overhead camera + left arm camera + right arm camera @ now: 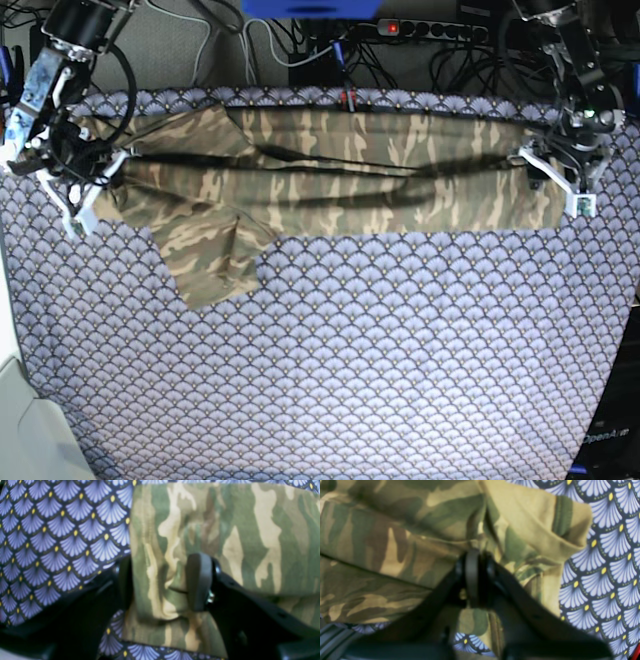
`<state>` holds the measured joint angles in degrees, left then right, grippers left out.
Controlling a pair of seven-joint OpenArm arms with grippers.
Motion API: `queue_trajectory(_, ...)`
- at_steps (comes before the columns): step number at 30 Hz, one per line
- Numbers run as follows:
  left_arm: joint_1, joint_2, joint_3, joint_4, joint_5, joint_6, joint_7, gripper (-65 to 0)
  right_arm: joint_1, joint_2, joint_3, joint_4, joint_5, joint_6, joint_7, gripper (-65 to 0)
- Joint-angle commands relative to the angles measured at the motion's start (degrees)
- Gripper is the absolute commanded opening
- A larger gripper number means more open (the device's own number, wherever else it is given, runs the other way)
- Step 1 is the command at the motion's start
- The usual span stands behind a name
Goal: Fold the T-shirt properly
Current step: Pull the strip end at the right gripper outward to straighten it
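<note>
Your right gripper (472, 577): jaws pinched tight on T-shirt (330, 170) fabric at its 9 o'clock end. Your left gripper (162, 582): jaws part-open, straddling shirt edge at 3 o'clock end. Shirt lies stretched as long band across far side of fan-scale cloth (330, 360), one sleeve hanging toward 7 o'clock. Cloth covers whole table. Beyond, at 12 o'clock: power strip (430, 30), tangled cables (280, 45).
</note>
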<state>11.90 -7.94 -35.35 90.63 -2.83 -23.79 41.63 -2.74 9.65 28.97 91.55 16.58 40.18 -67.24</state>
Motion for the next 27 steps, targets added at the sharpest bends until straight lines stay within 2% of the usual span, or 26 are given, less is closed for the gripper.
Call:
queue_trajectory(1,-0.3,-1.0,0.0,0.8,-0.2,0.2,-1.0,-31.8,0.7,1.3,0.4,1.0,-0.1,-0.2,0.6,-65.0)
queue_trajectory(7,-0.3,-1.0,-0.1,0.8,0.1,0.2,-1.2,-31.8,0.1,1.9,2.5,1.8,-0.1,-0.2,0.7,-65.0)
queue_trajectory(14,-1.2,-2.2,-0.3,-2.2,-0.4,0.2,-1.1,-31.8,-2.3,1.6,5.2,9.5,-0.1,-0.2,0.4,-65.0)
queue_trajectory(22,-1.4,-2.6,-0.3,-2.7,-0.4,0.2,-1.2,-31.8,-6.4,-1.1,5.3,9.9,0.0,-0.2,0.6,-65.0)
queue_trajectory(27,-1.4,-2.6,-0.3,-2.7,-0.1,0.2,-1.3,-31.8,-8.2,-1.5,5.4,9.9,0.0,-0.2,2.0,-65.0)
